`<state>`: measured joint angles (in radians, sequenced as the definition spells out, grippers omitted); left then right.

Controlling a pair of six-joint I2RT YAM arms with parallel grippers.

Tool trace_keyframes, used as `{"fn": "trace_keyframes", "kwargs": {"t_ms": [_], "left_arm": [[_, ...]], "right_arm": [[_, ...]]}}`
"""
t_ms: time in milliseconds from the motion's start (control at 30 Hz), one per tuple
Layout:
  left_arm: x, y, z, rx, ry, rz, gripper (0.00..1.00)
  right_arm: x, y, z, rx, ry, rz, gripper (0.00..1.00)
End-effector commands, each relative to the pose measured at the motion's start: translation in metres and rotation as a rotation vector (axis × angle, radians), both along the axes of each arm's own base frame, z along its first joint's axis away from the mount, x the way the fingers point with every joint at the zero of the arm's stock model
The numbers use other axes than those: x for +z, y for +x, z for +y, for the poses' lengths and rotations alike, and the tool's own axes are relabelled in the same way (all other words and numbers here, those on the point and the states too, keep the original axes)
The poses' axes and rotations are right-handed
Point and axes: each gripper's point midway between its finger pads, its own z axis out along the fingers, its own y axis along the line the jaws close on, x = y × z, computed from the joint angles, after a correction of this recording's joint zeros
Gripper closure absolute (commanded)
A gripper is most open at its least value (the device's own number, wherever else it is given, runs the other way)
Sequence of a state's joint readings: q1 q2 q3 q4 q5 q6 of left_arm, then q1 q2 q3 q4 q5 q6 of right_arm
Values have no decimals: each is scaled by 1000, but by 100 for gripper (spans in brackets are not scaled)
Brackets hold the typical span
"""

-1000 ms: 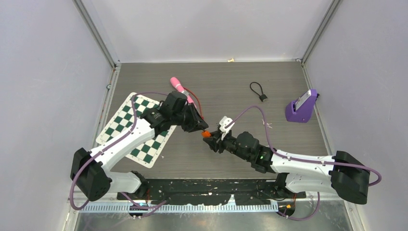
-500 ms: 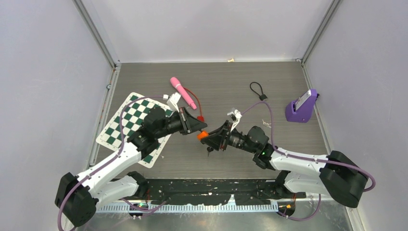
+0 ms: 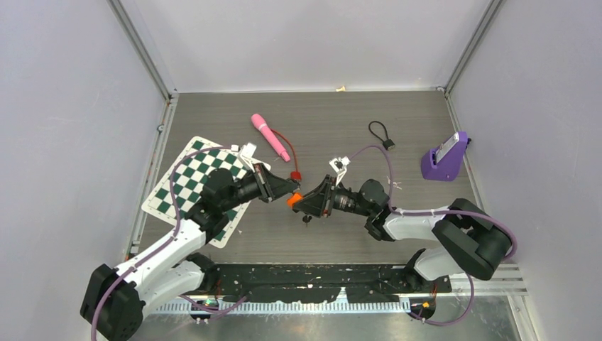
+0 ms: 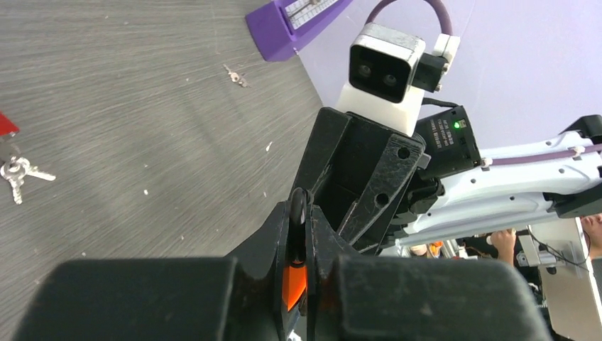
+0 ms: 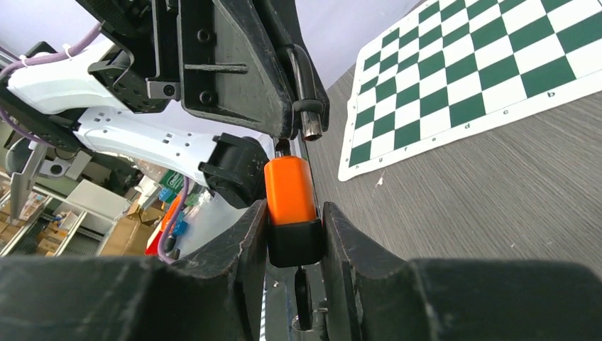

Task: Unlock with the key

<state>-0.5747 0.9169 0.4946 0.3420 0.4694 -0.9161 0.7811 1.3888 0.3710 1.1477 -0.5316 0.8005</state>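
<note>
Now the left gripper [image 3: 284, 186] and the right gripper [image 3: 304, 202] meet nose to nose over the middle of the bench [image 3: 334, 121], somewhat nearer its near edge. The orange padlock [image 3: 292, 201] sits between them.

Right gripper: clenched on the padlock. The right wrist view shows its two fingers pressing the lock's black base from either side, with the orange body standing above them. This grip matches both earlier frames.

Left gripper: clenched on the padlock's dark metal shackle [image 5: 304, 85]. The left wrist view shows the thin loop pinched between nearly touching fingers, with orange showing below. One second ago these jaws stood visibly wider.

Since that earlier frame the left arm has risen slightly and turned its gripper. Its wrist now lies over the corner of the checkered mat [image 3: 186, 186], and the pink pen-shaped object [image 3: 270, 136] that it partly covered is now in full view. The right arm has folded, so its elbow stands closer to the gripper. The padlock has shifted slightly leftward.

A small dark piece [image 5: 302, 298] hangs beneath the lock's base; whether it is a key cannot be told. A bunch of silver keys [image 4: 18, 174] lies flat on the bench beside a red tag [image 3: 294, 174], apart from both grippers.
</note>
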Motion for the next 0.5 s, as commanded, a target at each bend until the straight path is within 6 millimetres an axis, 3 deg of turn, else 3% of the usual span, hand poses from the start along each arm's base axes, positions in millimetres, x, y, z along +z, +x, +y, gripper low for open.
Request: {"fn": "trace_keyframes", "kwargs": {"t_ms": [0, 133, 200, 333, 467], "left_arm": [[8, 15, 8, 78, -29, -71, 100], [-42, 29, 20, 178, 95, 41, 100], [-68, 34, 27, 214, 168, 97, 100], [-103, 37, 35, 243, 241, 166, 100], [-134, 45, 43, 282, 327, 210, 100]], "right_arm": [[-28, 25, 1, -88, -74, 112, 79], [-64, 36, -4, -155, -179, 167, 50], [-79, 41, -10, -202, -226, 193, 43], [-110, 55, -31, -314, -394, 221, 35], [-116, 64, -50, -403, -476, 209, 30]]}}
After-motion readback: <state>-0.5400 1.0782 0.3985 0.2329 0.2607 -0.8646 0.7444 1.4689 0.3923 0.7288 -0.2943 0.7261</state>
